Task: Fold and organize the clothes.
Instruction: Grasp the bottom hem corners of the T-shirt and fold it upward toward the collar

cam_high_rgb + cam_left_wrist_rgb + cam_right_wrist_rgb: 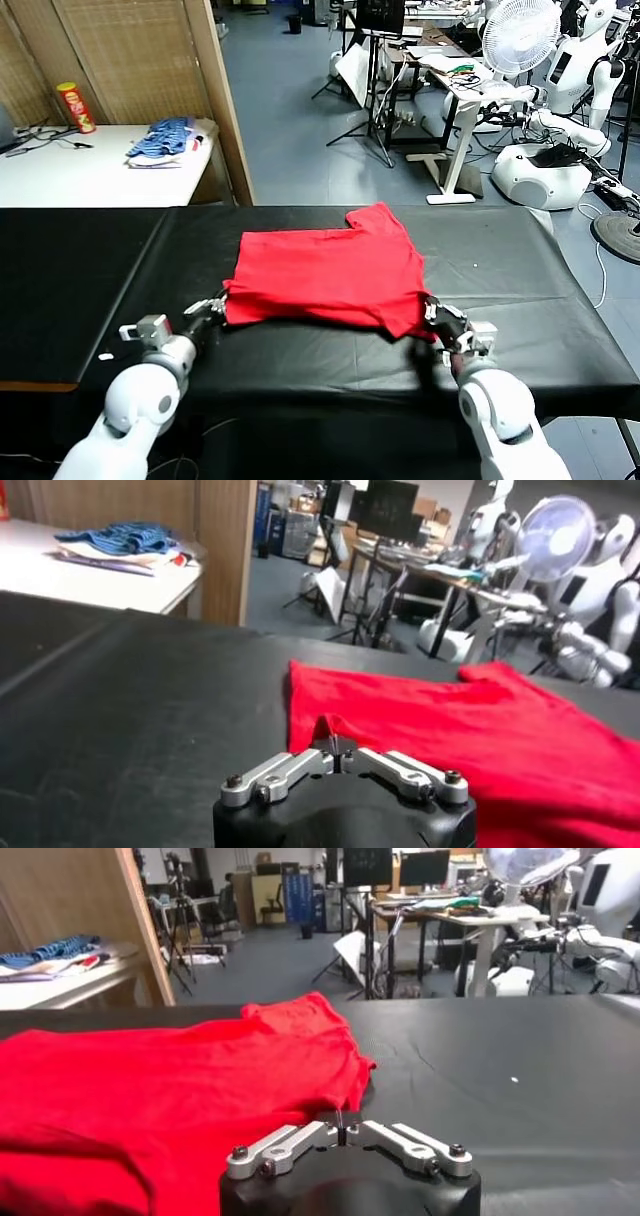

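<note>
The clothes, a bright red T-shirt, lie spread on the black table with the near edge lifted, with one sleeve pointing to the far side. My left gripper sits at the shirt's near left corner. In the left wrist view its jaws are shut, with a small peak of red cloth pinched at the tips. My right gripper is at the near right corner. It is shut too, with a thin edge of the shirt caught between the tips. No print or tag shows.
A white side table at the back left carries a bluish pile of clothes and a red can. A wooden partition stands beside it. Behind the table are a fan, stands, and another white robot.
</note>
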Robot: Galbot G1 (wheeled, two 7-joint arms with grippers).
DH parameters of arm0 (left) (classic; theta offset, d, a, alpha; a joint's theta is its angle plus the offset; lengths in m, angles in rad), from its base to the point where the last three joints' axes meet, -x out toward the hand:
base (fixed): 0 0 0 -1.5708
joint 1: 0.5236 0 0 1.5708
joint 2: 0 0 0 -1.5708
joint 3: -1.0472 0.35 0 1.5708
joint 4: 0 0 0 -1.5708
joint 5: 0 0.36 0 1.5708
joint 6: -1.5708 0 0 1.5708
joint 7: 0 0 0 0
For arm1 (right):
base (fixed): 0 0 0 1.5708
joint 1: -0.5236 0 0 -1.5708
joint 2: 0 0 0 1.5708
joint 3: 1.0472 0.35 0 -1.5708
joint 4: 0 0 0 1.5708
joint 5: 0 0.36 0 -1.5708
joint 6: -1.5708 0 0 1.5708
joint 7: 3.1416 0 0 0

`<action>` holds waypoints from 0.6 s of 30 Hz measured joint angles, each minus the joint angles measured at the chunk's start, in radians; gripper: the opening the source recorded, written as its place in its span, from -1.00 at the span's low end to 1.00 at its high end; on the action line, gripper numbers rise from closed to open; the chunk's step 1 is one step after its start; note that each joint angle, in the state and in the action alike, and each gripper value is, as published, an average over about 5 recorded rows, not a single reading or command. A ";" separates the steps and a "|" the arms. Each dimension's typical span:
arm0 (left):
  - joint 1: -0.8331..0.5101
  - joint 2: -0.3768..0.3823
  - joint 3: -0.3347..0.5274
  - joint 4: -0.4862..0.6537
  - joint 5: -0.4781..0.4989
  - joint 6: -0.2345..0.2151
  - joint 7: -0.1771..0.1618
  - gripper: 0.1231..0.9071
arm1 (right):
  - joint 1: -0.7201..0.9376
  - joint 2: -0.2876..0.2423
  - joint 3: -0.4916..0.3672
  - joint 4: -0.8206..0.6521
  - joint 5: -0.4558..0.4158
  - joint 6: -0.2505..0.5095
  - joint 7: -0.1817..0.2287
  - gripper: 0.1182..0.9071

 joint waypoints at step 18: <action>0.062 0.017 -0.020 -0.049 0.010 0.029 0.028 0.55 | -0.222 -0.114 0.075 0.237 0.003 -0.045 -0.059 0.71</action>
